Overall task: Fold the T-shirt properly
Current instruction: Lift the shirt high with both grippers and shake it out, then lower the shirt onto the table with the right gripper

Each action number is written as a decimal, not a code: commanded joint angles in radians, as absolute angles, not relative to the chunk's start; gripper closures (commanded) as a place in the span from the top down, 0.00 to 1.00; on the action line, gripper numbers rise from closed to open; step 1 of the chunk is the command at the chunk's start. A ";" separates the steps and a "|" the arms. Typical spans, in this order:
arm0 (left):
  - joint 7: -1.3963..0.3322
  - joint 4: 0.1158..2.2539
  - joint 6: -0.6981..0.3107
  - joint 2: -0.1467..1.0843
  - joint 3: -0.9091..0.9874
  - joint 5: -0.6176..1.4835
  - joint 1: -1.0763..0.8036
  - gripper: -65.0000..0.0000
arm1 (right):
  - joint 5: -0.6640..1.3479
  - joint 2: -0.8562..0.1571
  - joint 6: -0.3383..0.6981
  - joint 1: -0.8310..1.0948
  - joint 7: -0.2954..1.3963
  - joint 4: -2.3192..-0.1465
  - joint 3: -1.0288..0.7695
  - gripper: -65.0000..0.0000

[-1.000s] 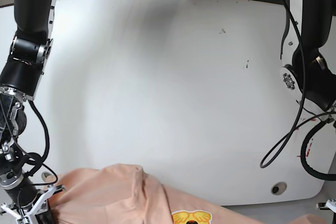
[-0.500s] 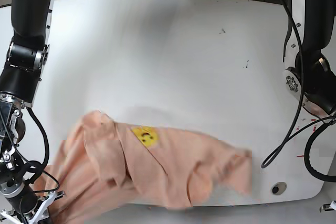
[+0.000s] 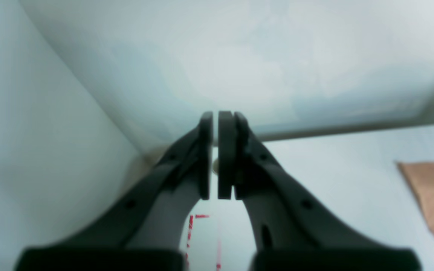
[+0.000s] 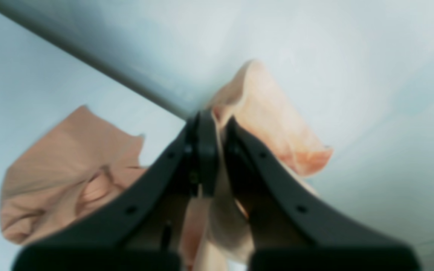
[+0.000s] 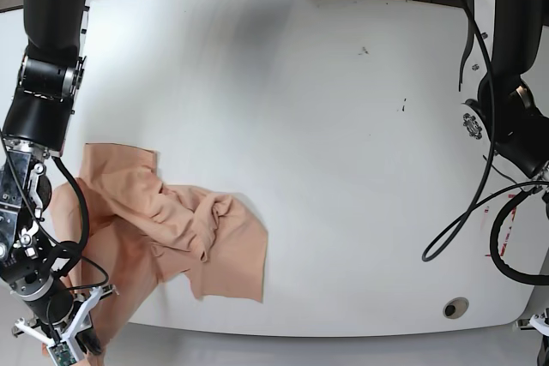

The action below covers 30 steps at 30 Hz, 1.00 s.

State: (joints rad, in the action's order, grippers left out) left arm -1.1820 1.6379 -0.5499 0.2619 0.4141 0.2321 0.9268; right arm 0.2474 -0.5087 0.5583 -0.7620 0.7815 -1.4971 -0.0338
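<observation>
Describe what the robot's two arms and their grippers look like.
Both arms are built of black cylindrical segments with silver-grey joint rings and loose black cables looping alongside. The left gripper and right gripper each have two dark, matte, flat-faced fingers that widen toward the base, with small round holes along them. White bracket parts sit near the wrists.

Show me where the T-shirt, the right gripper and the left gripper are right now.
T-shirt [image 5: 184, 233]: base view, crumpled middle of the cloth on the table.
Right gripper [image 4: 217, 124]: right wrist view, between the fingertips, shut on the T-shirt.
Left gripper [image 3: 216, 120]: left wrist view, between the shut fingertips, nothing held.
</observation>
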 commanded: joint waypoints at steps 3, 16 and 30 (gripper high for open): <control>-1.150 1.647 -0.549 0.271 0.412 0.246 0.946 0.00 | 0.249 -0.503 0.549 -0.771 0.746 -1.560 -0.045 0.01; -1.150 1.646 -0.544 0.272 0.410 0.315 0.901 0.00 | 0.246 -0.446 0.549 -0.710 0.751 -1.655 -0.039 0.01; -1.150 1.647 -0.549 0.275 0.412 0.317 0.750 0.00 | 0.255 -0.410 0.547 -0.656 0.756 -1.659 -0.039 0.01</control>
State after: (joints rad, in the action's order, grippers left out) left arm -1.1782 1.6360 -0.5499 0.2661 0.4107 0.3058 0.7406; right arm 0.2398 -0.4271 0.5503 -0.6338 0.7841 -1.6398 -0.0376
